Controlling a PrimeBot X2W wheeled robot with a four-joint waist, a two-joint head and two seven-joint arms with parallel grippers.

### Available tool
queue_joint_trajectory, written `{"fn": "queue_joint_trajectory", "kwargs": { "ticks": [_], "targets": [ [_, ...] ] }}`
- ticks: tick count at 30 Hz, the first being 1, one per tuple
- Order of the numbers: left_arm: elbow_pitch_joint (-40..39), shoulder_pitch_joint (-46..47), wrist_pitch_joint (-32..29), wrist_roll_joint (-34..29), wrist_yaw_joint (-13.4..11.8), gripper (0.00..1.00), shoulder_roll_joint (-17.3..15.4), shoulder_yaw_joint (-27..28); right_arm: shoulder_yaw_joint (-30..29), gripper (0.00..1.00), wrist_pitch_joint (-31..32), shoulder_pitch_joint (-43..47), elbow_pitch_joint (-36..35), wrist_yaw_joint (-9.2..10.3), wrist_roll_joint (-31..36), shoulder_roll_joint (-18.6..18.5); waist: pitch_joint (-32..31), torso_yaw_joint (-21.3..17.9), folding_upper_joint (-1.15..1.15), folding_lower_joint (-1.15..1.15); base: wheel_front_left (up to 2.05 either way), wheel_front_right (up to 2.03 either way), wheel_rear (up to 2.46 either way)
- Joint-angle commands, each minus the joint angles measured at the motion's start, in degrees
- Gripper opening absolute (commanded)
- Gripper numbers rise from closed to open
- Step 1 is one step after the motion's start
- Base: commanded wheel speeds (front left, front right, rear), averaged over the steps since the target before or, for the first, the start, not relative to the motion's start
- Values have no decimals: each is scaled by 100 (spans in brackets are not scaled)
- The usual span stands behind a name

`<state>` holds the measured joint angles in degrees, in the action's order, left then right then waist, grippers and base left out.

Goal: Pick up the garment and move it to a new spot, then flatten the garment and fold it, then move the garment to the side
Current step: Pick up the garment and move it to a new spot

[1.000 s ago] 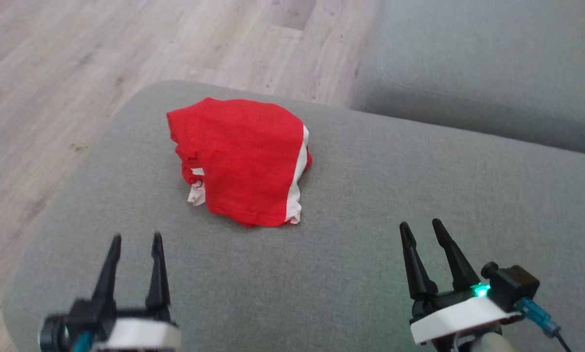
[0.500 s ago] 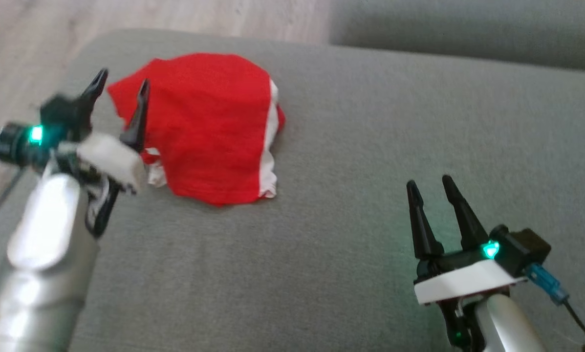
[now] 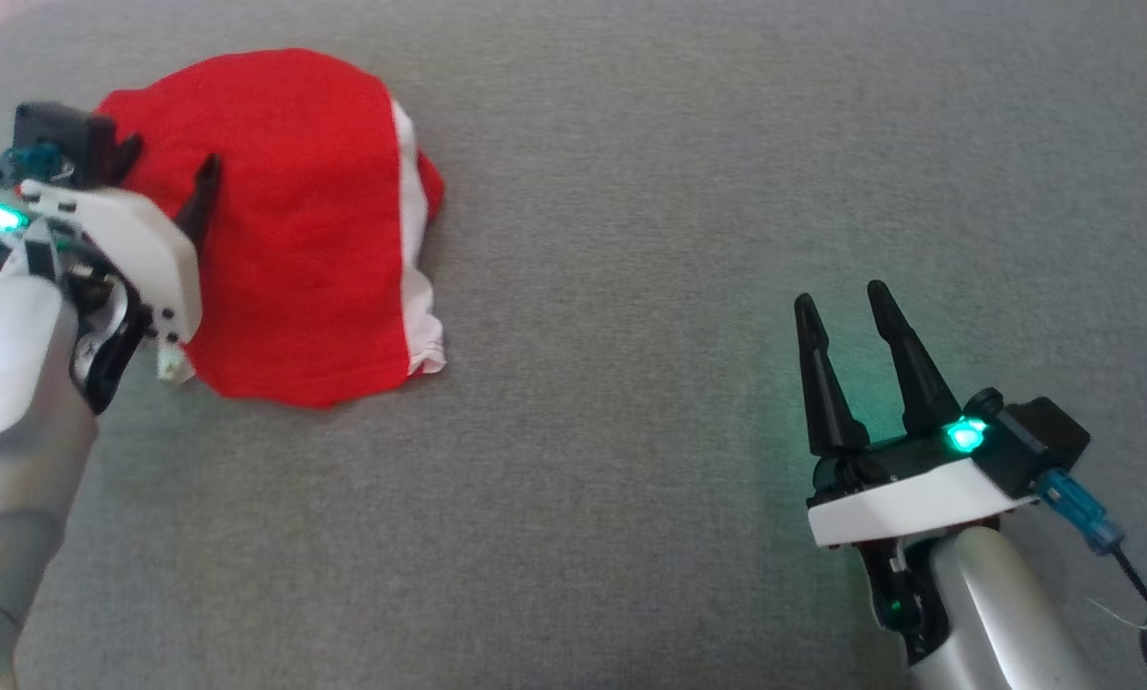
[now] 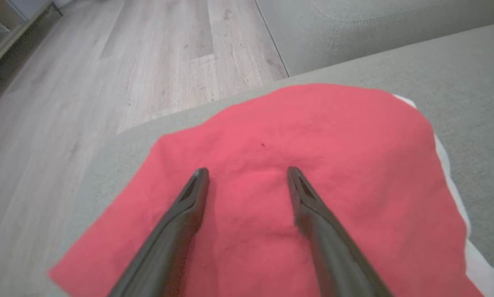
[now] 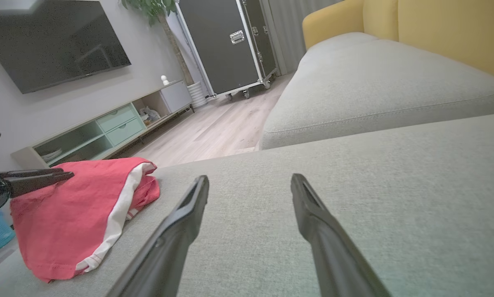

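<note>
My right gripper [image 3: 840,295] sits nearest, fingers spread wide above the bare grey sofa cushion [image 3: 630,479], much as before. My left gripper [image 3: 171,158], also wide, has swung forward over the crumpled red garment [image 3: 305,220] with white trim at the cushion's far left, perhaps just brushing it

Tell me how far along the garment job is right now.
Done: nothing yet; the red garment lies bunched on the grey cushion. In hand: the left tool hangs open over the garment, not closed on the cloth; the right tool is open over bare cushion, apart from the garment. Left: grasp it, move it to a new spot, flatten, fold, set it aside.
</note>
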<state>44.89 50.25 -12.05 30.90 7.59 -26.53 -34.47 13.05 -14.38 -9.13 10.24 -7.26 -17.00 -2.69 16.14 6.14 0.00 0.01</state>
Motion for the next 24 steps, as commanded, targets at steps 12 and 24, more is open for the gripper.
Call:
{"fn": "queue_joint_trajectory", "kwargs": {
  "ticks": [12, 24],
  "targets": [
    [83, 370, 615, 964, -10, 0, -523, -491, 114, 100, -62, -116, -154, -23, -62, -19, -143, -167, 0, -1, 0, 0, 0],
    [-827, 523, 2645, 1306, -10, 0, -425, -102, 112, 100, -62, 176, -34, -23, -204, -19, -926, -62, 0, -1, 0, 0, 0]
  ]
}}
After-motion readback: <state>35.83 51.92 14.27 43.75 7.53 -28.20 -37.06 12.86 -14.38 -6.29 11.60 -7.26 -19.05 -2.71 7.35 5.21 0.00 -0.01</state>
